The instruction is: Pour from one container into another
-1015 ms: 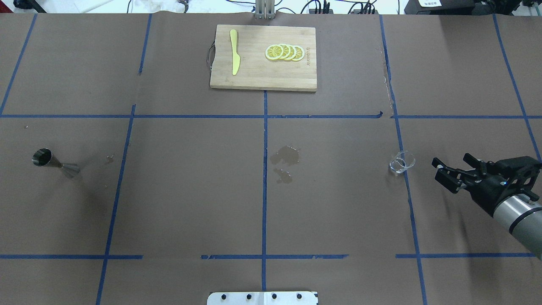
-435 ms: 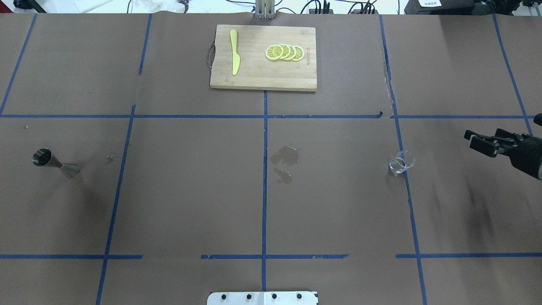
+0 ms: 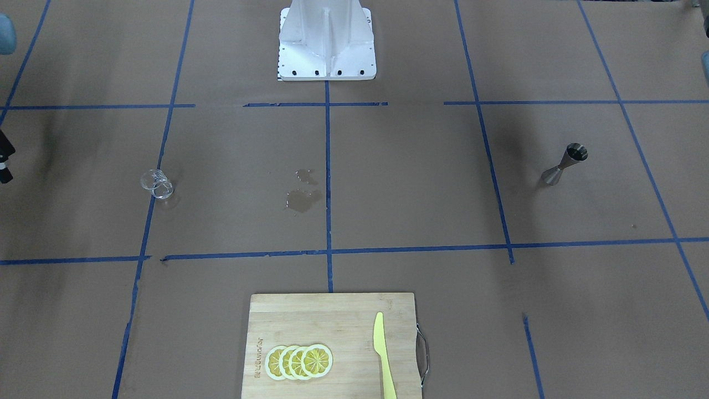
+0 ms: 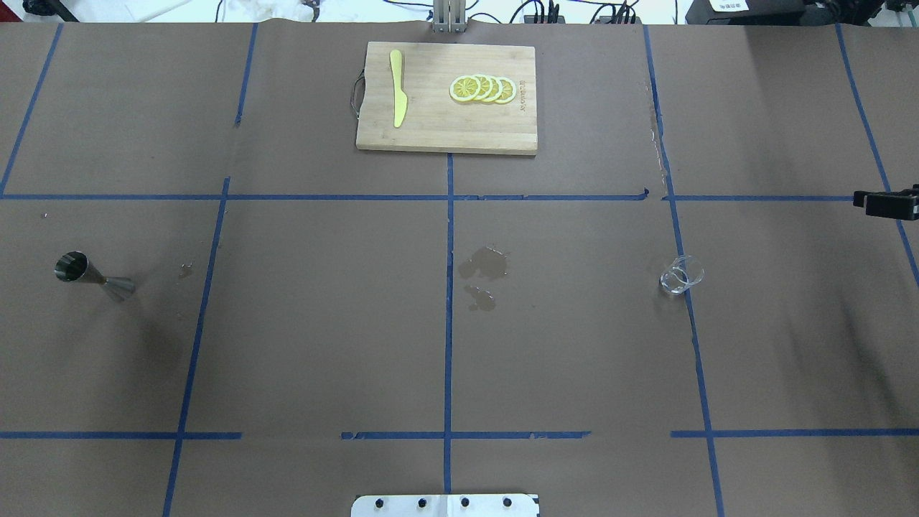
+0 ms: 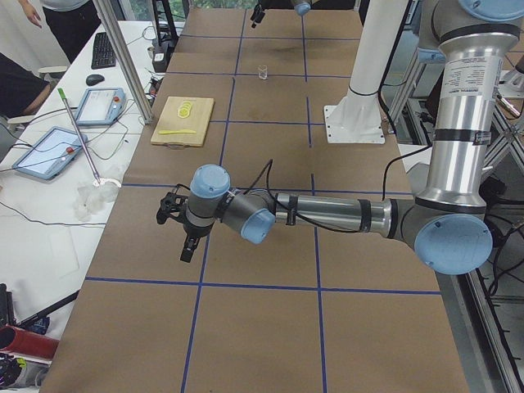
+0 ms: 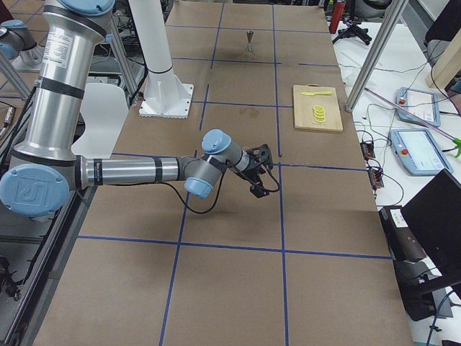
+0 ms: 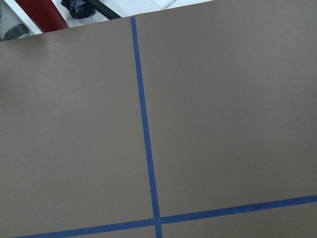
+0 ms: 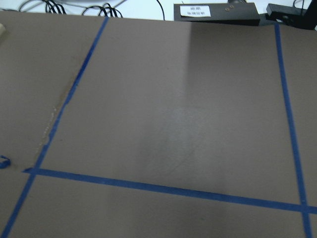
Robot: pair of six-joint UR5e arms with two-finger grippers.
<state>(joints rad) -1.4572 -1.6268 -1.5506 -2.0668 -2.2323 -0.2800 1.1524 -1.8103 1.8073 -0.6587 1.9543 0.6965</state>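
Observation:
The small clear glass cup (image 4: 680, 276) (image 3: 157, 184) stands upright on the brown table, right of centre in the overhead view. At the far left the steel hourglass jigger (image 4: 93, 274) (image 3: 565, 164) stands upright. Neither gripper touches either one. My right gripper (image 4: 872, 203) (image 6: 259, 173) shows only as a black tip at the overhead view's right edge, well beyond the cup; its fingers stand apart and hold nothing. My left gripper (image 5: 176, 233) hangs over bare table beyond the jigger, and it is open.
A wooden cutting board (image 4: 445, 133) at the table's far middle carries a yellow knife (image 4: 397, 97) and lemon slices (image 4: 482, 88). A wet spill patch (image 4: 484, 266) marks the table's centre. The robot's white base plate (image 4: 445, 505) sits at the near edge.
My right gripper has drawn back from beside the glass cup, moving right and farther up the overhead view until almost out of it. The cup and jigger have not moved.

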